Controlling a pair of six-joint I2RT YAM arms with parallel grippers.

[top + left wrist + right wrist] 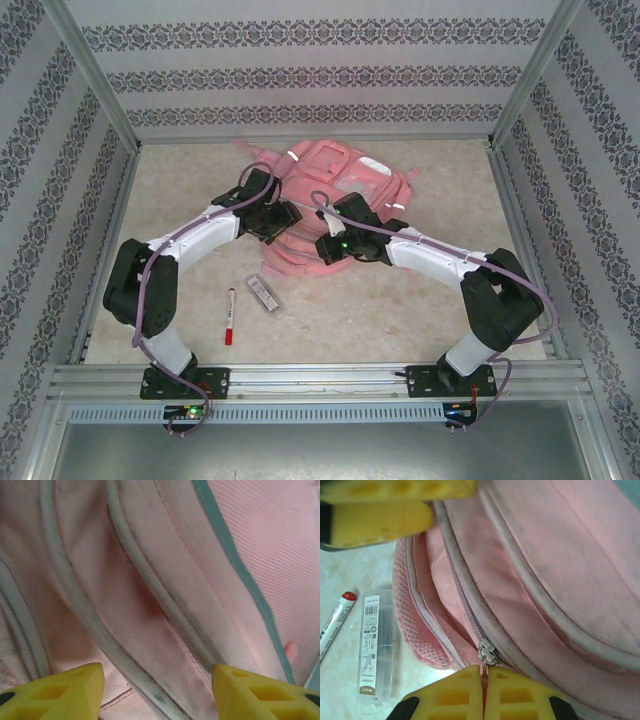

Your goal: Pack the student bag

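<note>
Jaws of the left claw (157, 682) stand apart over the student bag (165, 580), holding nothing; the right claw (483, 680) is pinched together on its zipper pull (486, 658).

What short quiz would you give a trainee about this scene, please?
1. True or false: the right fingers are shut on the bag's zip pull.
2. What lies on the table next to the marker? A) clear case B) cup C) scissors
3. Fill in: the left fingers stand ____ over the bag.
Key: 1 true; 2 A; 3 open.
</note>
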